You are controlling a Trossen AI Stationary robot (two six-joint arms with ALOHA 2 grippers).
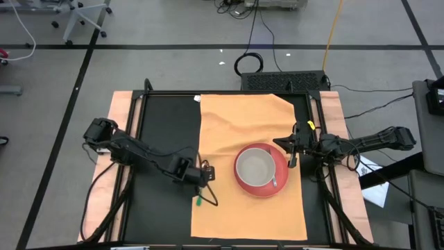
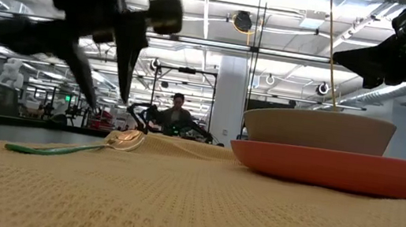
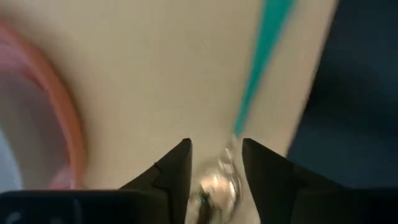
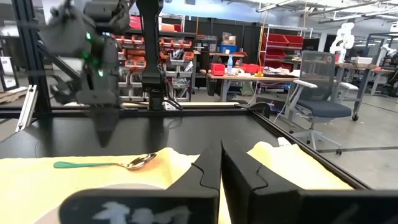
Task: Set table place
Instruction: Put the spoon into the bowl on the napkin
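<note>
Mat (image 1: 239, 139), big and orange, is spread flat over the middle of the black table (image 1: 166, 125), a bit wrinkled at its far edge. On the mat, a red plate (image 1: 279, 182) is seen with a bowl (image 1: 254, 167) in it. Beside the plate, near the mat's left edge, a spoon (image 2: 95, 146) with a green handle is laid. The left gripper (image 2: 109, 76) is held just above the spoon, fingers apart, nothing held. The right gripper (image 1: 290, 149) is kept closed tight and empty by the plate's right side.
</note>
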